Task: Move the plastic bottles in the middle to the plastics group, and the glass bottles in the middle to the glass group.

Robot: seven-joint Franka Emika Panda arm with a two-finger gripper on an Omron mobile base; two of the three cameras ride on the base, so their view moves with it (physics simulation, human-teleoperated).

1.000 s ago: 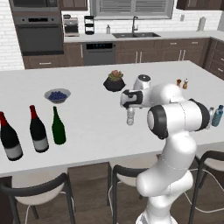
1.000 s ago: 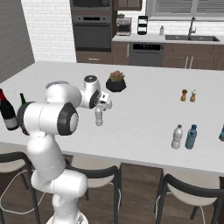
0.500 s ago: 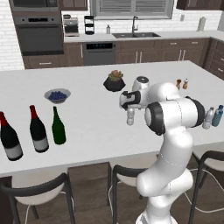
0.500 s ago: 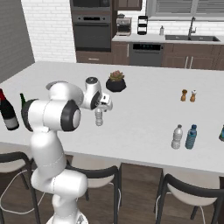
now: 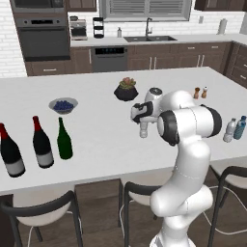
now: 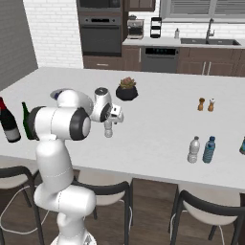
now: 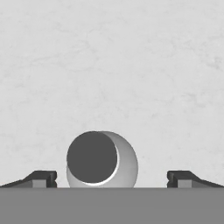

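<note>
A small clear plastic bottle (image 5: 143, 130) (image 6: 108, 130) stands in the middle of the white island counter. My gripper (image 5: 143, 117) (image 6: 110, 117) hangs right above it, pointing down. From the hand, the bottle's cap (image 7: 92, 157) lies between my open fingers (image 7: 42, 178), nearer the left one, with no contact. The plastics group sits at the right: a clear bottle (image 5: 230, 130) (image 6: 194, 150) beside a teal one (image 5: 240, 127) (image 6: 209, 150). At the left stand two black wine bottles (image 5: 11, 153) (image 5: 42, 145) with the green glass bottle (image 5: 64, 142) (image 6: 27, 121) next to them.
A dark potted plant (image 5: 126, 90) (image 6: 127, 89) stands behind the gripper. A bowl of blueberries (image 5: 63, 104) sits back left and two small shakers (image 5: 200, 92) (image 6: 206, 104) back right. Stools (image 5: 38, 212) line the counter's near edge.
The arm's elbow has shifted slightly. The hand stays over the clear bottle with its jaws open as before.
</note>
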